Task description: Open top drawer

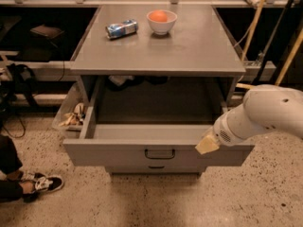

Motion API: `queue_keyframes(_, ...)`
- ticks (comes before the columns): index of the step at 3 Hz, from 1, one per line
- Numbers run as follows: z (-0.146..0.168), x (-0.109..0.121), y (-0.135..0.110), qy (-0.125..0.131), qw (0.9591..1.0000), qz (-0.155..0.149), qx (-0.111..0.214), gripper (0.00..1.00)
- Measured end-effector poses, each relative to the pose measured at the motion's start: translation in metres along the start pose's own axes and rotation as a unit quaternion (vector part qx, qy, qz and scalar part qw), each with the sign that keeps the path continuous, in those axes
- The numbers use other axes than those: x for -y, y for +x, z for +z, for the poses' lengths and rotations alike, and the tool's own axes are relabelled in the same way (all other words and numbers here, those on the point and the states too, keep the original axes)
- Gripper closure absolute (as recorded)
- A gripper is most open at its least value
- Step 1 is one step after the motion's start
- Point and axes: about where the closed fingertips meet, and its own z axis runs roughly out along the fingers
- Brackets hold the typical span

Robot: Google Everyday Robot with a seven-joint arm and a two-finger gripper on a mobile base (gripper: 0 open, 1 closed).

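Since the top drawer (118, 154) hangs way out from under the desk (189, 41) and the tool (207, 144) sits at its front right edge (can't tell if it's open or gripping), a stray nudge could slam it shut.

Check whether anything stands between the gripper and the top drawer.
Nothing visible does. The gripper sits right at the upper edge of the top drawer front, near its right end and to the right of the black handle. The drawer is already pulled far out.
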Motion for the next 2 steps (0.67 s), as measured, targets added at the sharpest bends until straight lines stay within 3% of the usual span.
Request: queue_keyframes(2,-0.0056,-0.0022,0.0130,0.001,1.0000,0.005,0.009,1.00)
